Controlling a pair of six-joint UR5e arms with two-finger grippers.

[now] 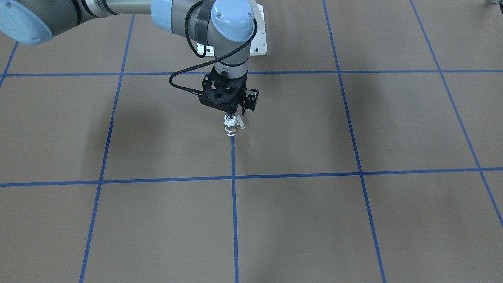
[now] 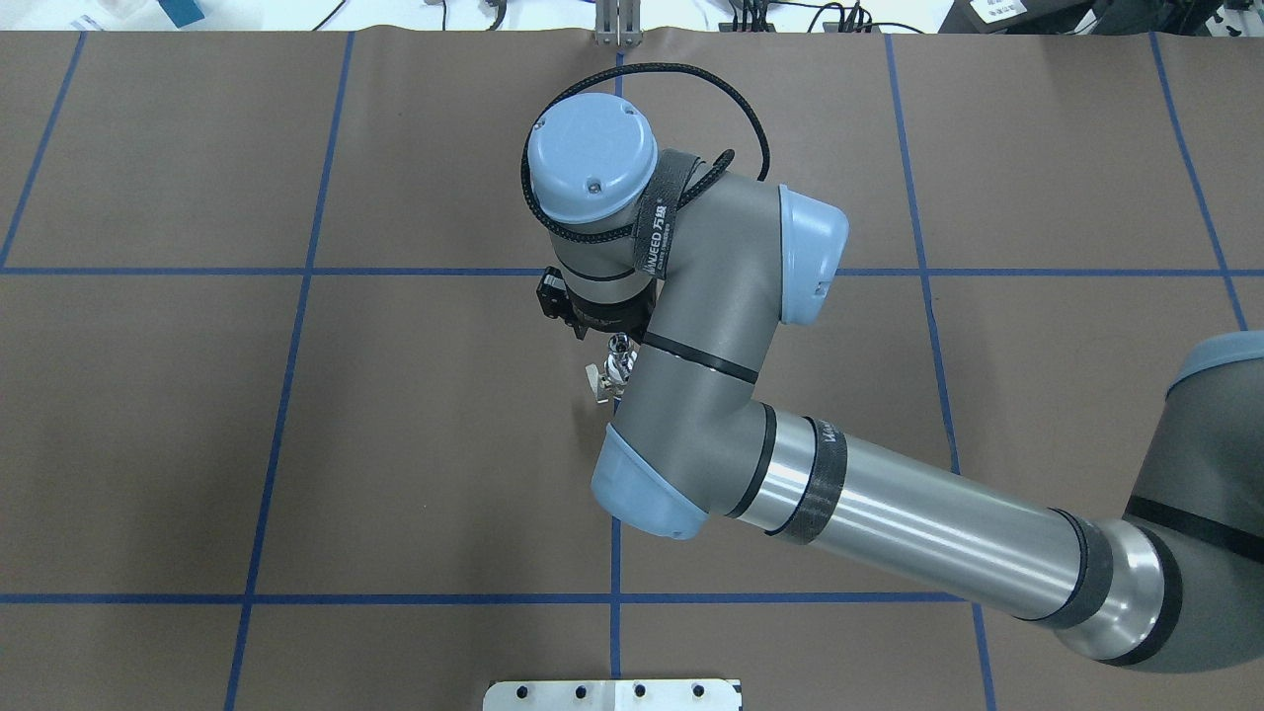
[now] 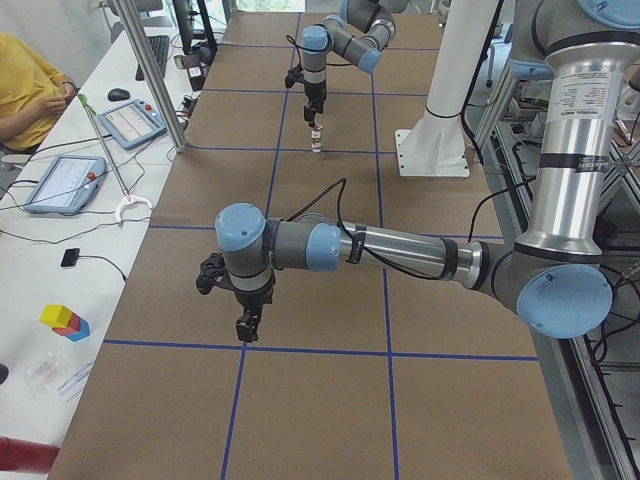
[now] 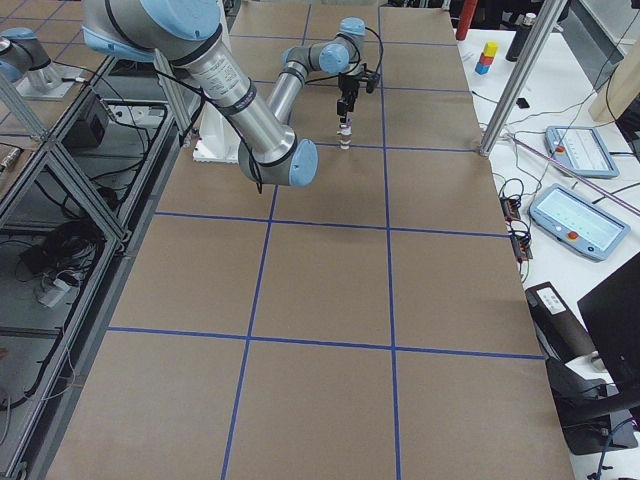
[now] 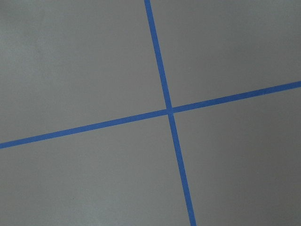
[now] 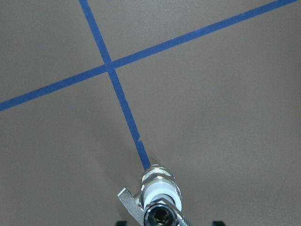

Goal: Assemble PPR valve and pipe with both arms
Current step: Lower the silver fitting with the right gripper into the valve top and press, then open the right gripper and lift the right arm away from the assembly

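The valve [image 1: 232, 128] stood upright on the surface [image 1: 314, 220], at the end of a blue line [image 6: 127, 117], with the pipe [image 6: 162, 215] on top of it; the right pincer [image 6: 168, 222] hung released just above, its tips either side of the pipe and apart from it; the left pincer [image 3: 246, 325] hovered well apart; whether it was clenched I cannot tell.

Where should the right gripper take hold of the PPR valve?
From straight above: the PPR valve stands upright on the table, with the right gripper directly over it. Pinch the metal top end, closing clear of the grey lever, which juts toward the robot's left.
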